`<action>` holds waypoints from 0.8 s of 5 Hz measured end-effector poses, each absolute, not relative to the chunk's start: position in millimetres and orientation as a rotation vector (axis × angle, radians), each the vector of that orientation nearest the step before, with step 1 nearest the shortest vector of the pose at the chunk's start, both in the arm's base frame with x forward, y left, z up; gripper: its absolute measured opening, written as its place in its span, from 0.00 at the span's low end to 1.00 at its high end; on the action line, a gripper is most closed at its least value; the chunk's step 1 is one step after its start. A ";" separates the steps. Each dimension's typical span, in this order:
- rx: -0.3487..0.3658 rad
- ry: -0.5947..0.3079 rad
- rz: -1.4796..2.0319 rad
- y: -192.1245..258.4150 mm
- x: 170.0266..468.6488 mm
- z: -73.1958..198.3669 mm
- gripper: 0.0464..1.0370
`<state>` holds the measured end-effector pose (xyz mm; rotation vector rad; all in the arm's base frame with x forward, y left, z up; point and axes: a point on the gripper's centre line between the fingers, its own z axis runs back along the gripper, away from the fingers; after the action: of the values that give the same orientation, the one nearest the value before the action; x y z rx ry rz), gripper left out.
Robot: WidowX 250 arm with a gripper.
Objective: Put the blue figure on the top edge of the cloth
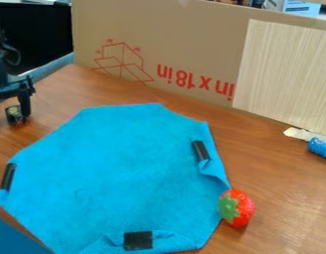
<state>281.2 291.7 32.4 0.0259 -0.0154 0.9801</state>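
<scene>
Blue fabric cloth on wooden tabletop
Black hand spread, left of the cloth; speckled blue figure well apart, right; red-green strawberry at cloth's lower-right edge.

Matt, fuzzy cloth; glossy strawberry; smooth wood-look table.

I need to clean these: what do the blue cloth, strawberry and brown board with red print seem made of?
Blue cloth: matte fabric, perhaps microfibre, by its fuzzy surface and soft folds.
Strawberry: probably plastic, slightly shiny, by its small highlights.
Brown board: likely cardboard, dull, by its plain tan face and print.
</scene>
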 end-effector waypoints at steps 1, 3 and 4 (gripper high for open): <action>0.069 -0.049 0.985 289.1 281.3 28.2 0.90; 0.080 -0.070 0.941 267.0 283.7 30.3 0.48; 0.072 -0.061 0.880 241.1 299.5 36.4 0.48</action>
<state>299.5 241.1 36.4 0.0721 -0.0615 0.8799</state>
